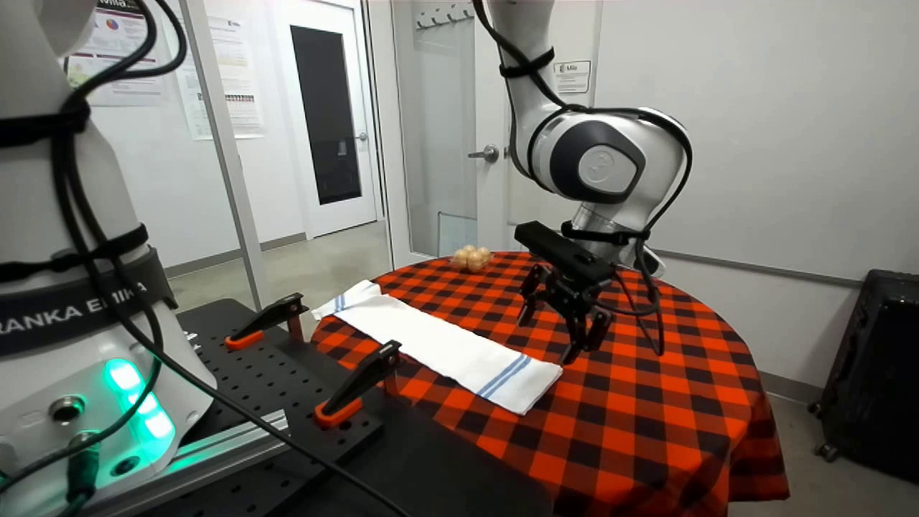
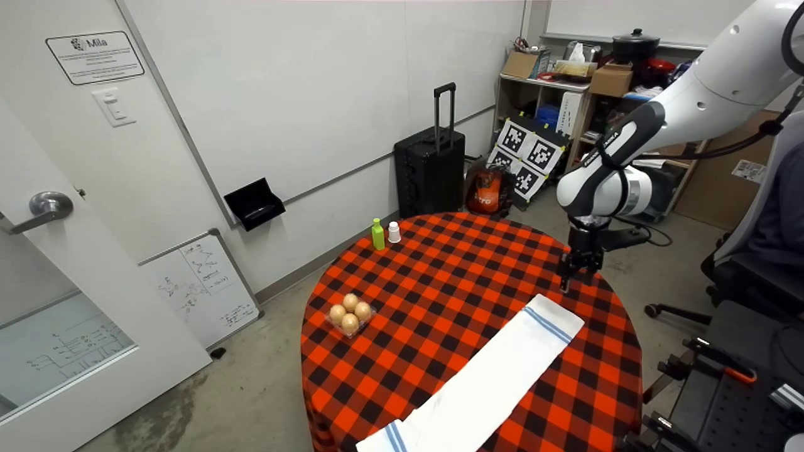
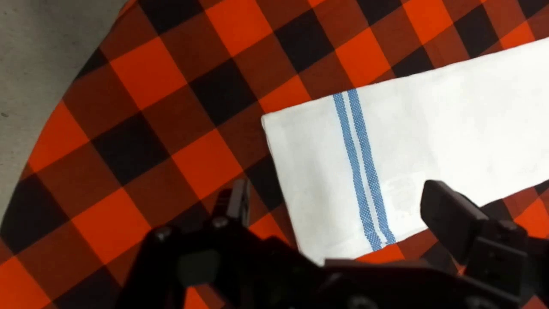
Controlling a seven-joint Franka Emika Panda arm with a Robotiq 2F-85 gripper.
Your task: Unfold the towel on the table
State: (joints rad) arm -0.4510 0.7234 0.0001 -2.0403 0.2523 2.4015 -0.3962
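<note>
On the surface [image 2: 452, 276], the towel [image 2: 490, 370] runs from 7 to 2 o'clock in an exterior view, probably still folded lengthwise: choosing a layer seems the step in hand. The pincer [image 3: 336, 189], wide and empty, hangs near the 2 o'clock end; next should be pinching a top edge. The surface ends nearby toward 3; room opens toward 12, with eggs [image 2: 350, 319] at 10.

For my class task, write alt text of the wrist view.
A narrow white cloth towel with two blue stripes near one end lies on a red-and-black checked tablecloth, running out of the picture at right. A black two-fingered gripper, open and empty, is at the bottom; grey floor shows at upper left.
</note>
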